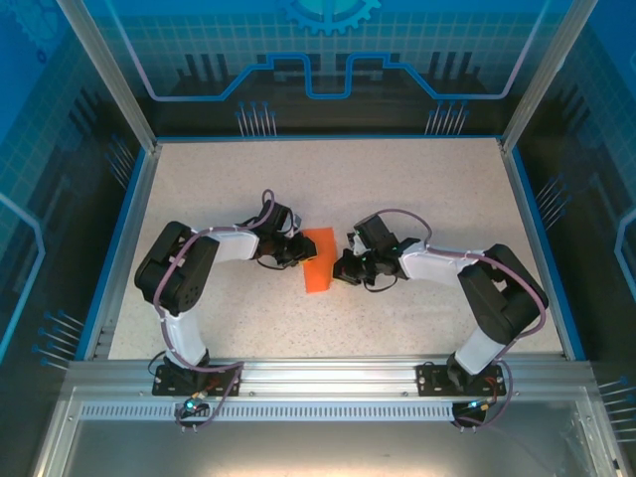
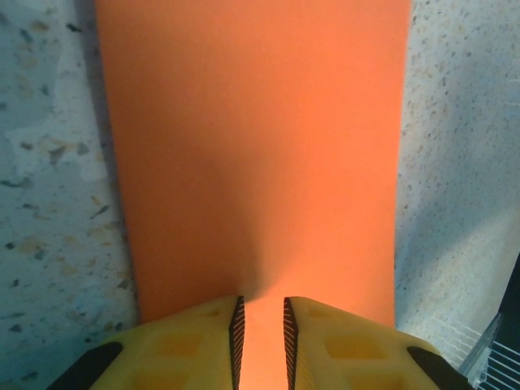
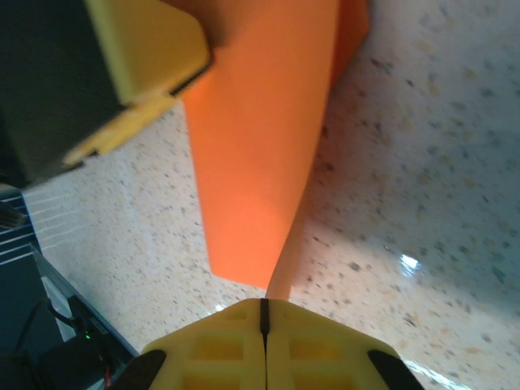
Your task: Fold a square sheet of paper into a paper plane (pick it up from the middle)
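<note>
On the speckled table [image 1: 427, 199], roughly mid-workspace, orange paper [image 1: 318, 260] lies as a narrow folded strip, long axis running away from the arm bases, slightly slanted. Top view: left gripper [image 1: 296, 252] meets the strip's left edge and right gripper [image 1: 345, 270] its lower right edge, both arms bent inward and low. From above the jaws are too small and dark to read. Left wrist view: the paper [image 2: 260, 146] spans most of the width, with bare table [image 2: 49, 203] on either side. The left gripper [image 2: 260, 345] has its yellow fingers [image 2: 191, 349] a narrow slot apart, and orange shows in the slot. A shaded pucker in the sheet runs into that slot; cannot tell whether the pads clamp the sheet or just sit on it. This view also shows the sheet as flat and smooth further out, with no visible crease. Right wrist view: right gripper [image 3: 264, 325] has its jaws fully together, just a dark seam, pinching a thin edge of the paper [image 3: 260, 146] that runs straight into the seam. Here the sheet shows two layers, one flap raised off the table [image 3: 422, 203] with a second layer peeking behind at the top right. A yellow finger [image 3: 146, 57] of the left gripper sits at the top left over the paper's far edge.
</note>
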Action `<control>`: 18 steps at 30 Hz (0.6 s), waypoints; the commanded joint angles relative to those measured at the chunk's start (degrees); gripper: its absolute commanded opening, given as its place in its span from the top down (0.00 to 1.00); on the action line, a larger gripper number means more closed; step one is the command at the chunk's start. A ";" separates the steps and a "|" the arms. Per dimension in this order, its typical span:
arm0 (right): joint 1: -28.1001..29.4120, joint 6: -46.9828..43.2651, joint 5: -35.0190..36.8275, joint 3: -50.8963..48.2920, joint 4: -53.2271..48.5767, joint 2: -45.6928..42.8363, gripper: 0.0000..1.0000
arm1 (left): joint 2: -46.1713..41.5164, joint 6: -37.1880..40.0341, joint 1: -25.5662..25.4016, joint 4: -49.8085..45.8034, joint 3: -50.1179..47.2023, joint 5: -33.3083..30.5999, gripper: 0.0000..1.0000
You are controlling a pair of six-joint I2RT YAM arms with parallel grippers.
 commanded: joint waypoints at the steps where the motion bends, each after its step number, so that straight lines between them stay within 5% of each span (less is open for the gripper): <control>1: 1.00 0.89 0.21 3.80 2.09 2.33 0.95 | 1.10 0.70 0.57 -0.30 -0.99 -1.03 0.76; 9: 1.48 2.52 1.21 7.46 1.90 6.56 0.95 | -0.60 0.35 0.57 -0.71 -0.51 -0.33 0.75; 18: 1.47 3.27 3.60 8.21 -1.42 8.21 0.95 | -6.50 1.95 0.64 -2.15 1.15 -1.68 0.64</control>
